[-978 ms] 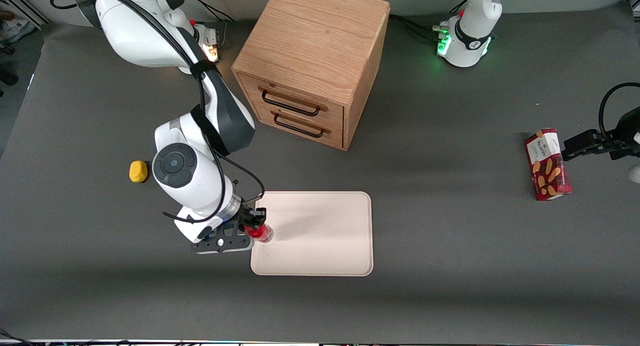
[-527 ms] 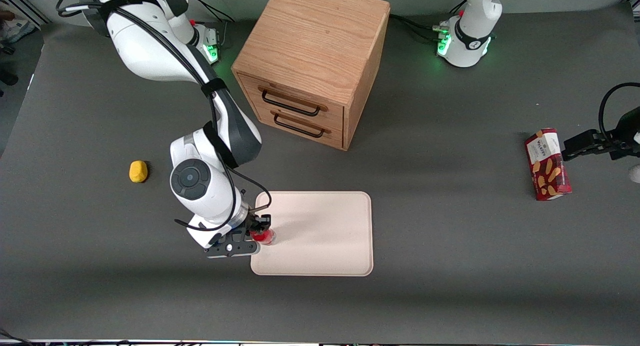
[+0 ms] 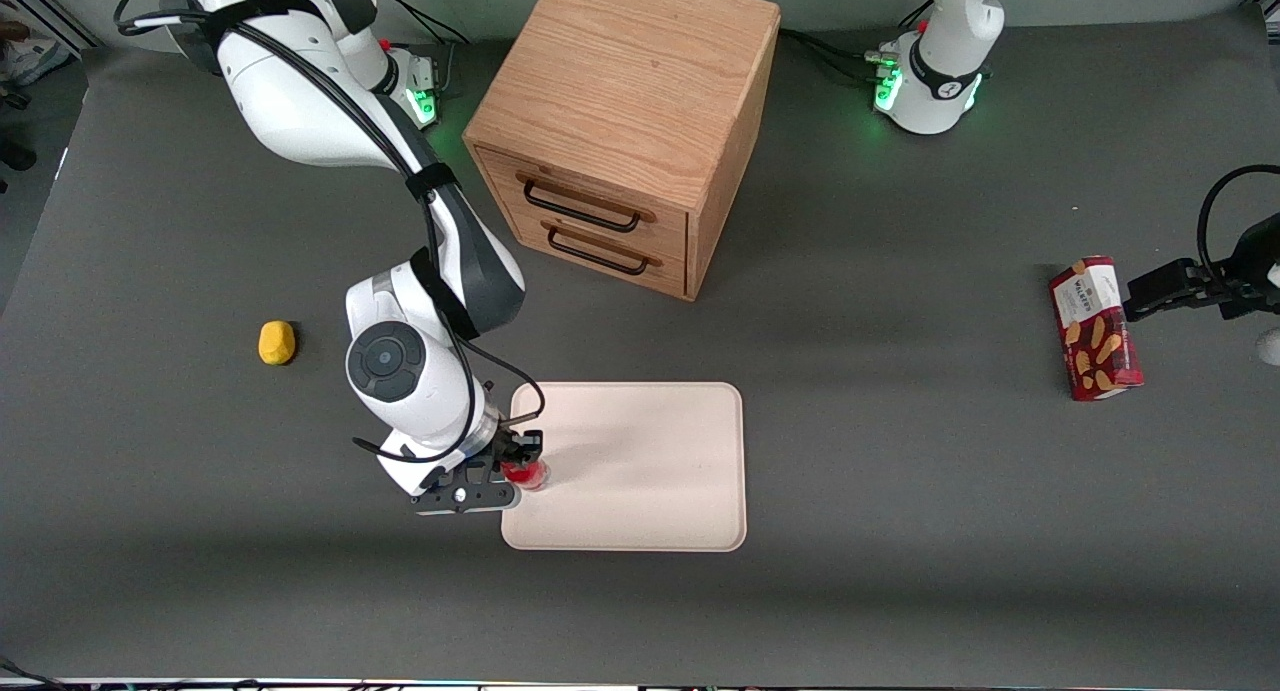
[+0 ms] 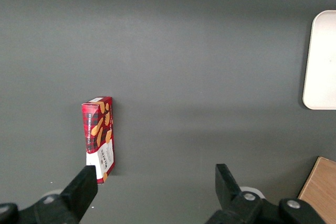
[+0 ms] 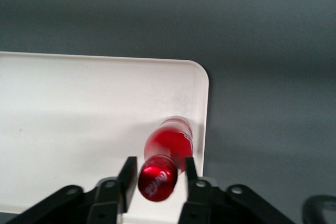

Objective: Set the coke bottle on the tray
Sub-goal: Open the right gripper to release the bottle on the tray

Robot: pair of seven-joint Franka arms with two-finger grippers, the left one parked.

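Both claw [image 5: 157,174] fingers opening around coke bottle [image 5: 167,150] over tray [image 5: 79,108] — wrist-view detail only.

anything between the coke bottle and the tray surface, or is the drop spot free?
Nothing visible in the way. The gripper is letting go of the coke bottle's neck, over the tray just inside the rim at the working arm's end. Bare tray lies around the bottle's base; whether the base touches it cannot be told.
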